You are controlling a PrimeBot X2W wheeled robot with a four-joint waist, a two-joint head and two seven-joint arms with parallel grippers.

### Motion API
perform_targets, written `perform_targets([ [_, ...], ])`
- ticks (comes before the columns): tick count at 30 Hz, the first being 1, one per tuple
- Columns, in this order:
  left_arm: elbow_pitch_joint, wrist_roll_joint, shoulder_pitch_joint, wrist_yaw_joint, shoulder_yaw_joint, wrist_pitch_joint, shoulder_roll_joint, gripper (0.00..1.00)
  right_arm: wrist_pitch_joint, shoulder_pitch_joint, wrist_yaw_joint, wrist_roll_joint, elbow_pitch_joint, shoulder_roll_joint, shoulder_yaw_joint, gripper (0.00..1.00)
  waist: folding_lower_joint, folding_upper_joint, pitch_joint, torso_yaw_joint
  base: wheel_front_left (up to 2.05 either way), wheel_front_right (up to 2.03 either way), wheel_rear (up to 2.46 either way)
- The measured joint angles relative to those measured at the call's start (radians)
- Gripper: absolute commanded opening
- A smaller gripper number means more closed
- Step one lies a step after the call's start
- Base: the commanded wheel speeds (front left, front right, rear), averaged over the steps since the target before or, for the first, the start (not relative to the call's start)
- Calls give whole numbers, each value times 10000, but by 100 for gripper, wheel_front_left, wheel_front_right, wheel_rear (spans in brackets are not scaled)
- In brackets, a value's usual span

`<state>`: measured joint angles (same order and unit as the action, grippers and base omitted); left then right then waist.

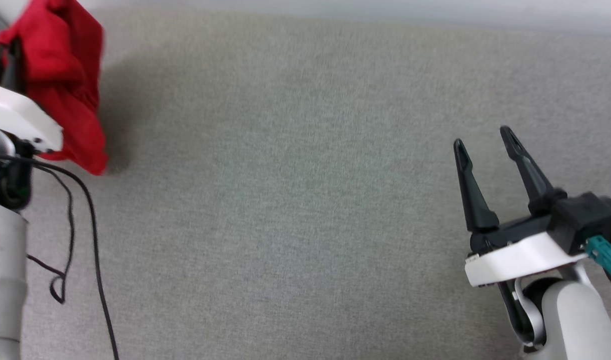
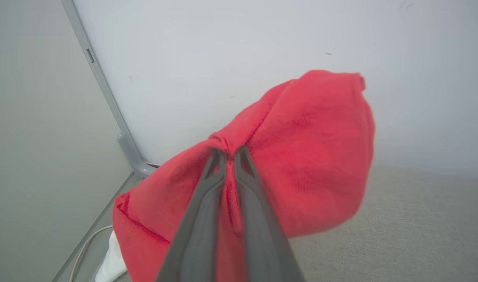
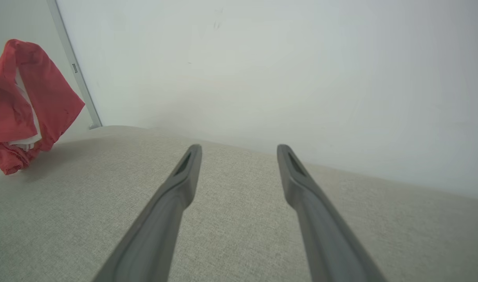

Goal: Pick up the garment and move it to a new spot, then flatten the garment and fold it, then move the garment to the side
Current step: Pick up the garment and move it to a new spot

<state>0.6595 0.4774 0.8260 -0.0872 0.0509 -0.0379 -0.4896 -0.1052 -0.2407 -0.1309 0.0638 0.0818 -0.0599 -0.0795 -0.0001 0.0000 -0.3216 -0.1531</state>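
The garment (image 1: 67, 80) is a bunched red shirt hanging at the far left of the head view, lifted above the grey fabric surface (image 1: 295, 200). My left gripper (image 2: 230, 152) is shut on a pinched fold of the garment (image 2: 301, 156), which drapes around both fingers; a white sleeve shows at its lower edge. From the right wrist the garment (image 3: 23, 102) hangs at the far left, its lowest part near the surface. My right gripper (image 1: 483, 137) stands open at the lower right, well away from the cloth, with nothing between its fingers (image 3: 188, 172).
A pale wall (image 3: 262, 58) runs along the far edge of the surface. A grey upright post (image 2: 105, 94) stands at the back left corner. Black cables (image 1: 87, 225) dangle beside my left arm.
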Motion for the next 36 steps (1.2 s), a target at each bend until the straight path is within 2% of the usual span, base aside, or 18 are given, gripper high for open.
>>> perform_targets([
  [6,-938,-159,-1105,176,460,-518,685,0,31,732,-2,199,-184,58,280,100,-2,0,1207,318,0,0,0],
  [12,-2044,-159,-1966,351,742,-437,1076,0,107,1043,-2,405,-190,77,268,100,-3,0,1731,932,0,0,0],
  [21,-4644,-301,-3614,516,1958,234,1964,0,240,1400,0,694,-67,81,387,100,-2,0,2065,2566,0,0,0],
  [28,-5329,-554,-4075,81,3591,821,2637,0,242,1436,0,876,67,79,376,100,-1,1,1669,3435,0,0,0],
  [32,-5285,-688,-4211,-111,4614,1034,3041,0,77,1342,0,1058,21,81,330,100,0,0,1198,3768,0,0,0],
  [33,-5285,-688,-4211,-111,4614,1034,3041,0,77,1342,0,1058,21,81,330,100,0,0,1198,3768,0,0,0],
  [36,-4986,-796,-4365,-274,5613,1241,3312,0,-104,1164,0,1221,-117,82,194,100,1,0,736,4075,0,0,0],
])
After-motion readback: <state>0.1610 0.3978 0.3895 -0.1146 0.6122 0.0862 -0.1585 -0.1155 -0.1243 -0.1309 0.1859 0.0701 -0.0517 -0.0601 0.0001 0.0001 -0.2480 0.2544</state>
